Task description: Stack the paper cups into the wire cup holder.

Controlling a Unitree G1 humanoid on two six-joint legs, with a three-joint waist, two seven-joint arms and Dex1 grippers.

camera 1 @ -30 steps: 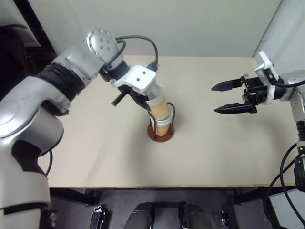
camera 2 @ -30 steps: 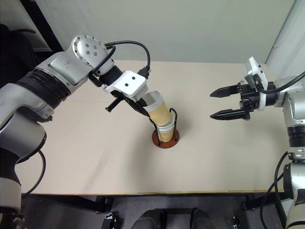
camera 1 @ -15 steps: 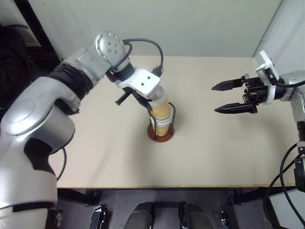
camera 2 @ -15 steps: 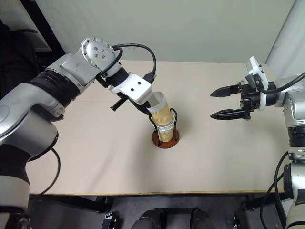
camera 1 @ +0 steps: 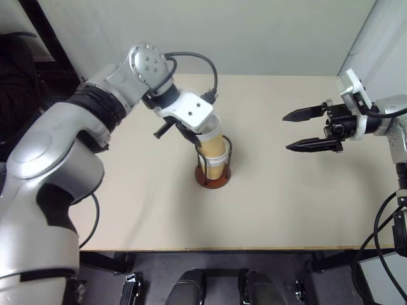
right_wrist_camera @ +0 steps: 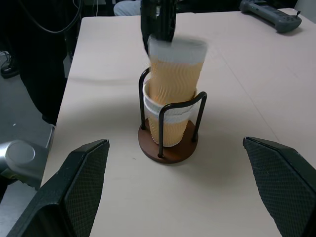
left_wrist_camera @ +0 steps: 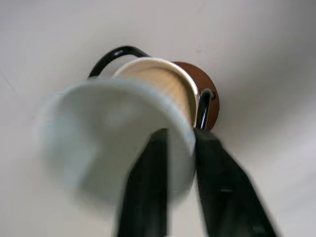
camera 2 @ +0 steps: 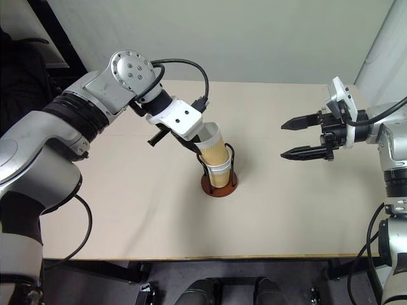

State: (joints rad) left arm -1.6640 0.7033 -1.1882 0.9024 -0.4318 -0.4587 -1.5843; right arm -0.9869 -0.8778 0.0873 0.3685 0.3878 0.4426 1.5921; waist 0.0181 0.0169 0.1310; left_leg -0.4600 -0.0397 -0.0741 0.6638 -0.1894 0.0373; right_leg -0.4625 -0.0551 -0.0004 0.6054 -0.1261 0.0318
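Observation:
The wire cup holder [camera 1: 213,180], a reddish-brown disc with black wire loops, stands mid-table. A tan paper cup [right_wrist_camera: 170,131] sits in it, and another paper cup [camera 1: 213,147] is nested into that one, leaning slightly toward my left arm. My left gripper [camera 1: 196,136] is at this top cup's white rim [left_wrist_camera: 118,98], one finger [left_wrist_camera: 148,173] inside the wall and one outside, slightly apart; the cup looks loose between them. My right gripper [camera 1: 285,132] hovers open and empty well to the right of the holder, pointing at it.
The beige table [camera 1: 127,210] runs to a front edge close to me and a wall behind. A pale panel [camera 1: 375,38] rises at the right. In the right wrist view a dark controller [right_wrist_camera: 271,15] lies on the table's far corner.
The top cup has slid deeper into the stack and stands straighter. My left gripper's fingers have parted a little at its rim. The right arm has not moved.

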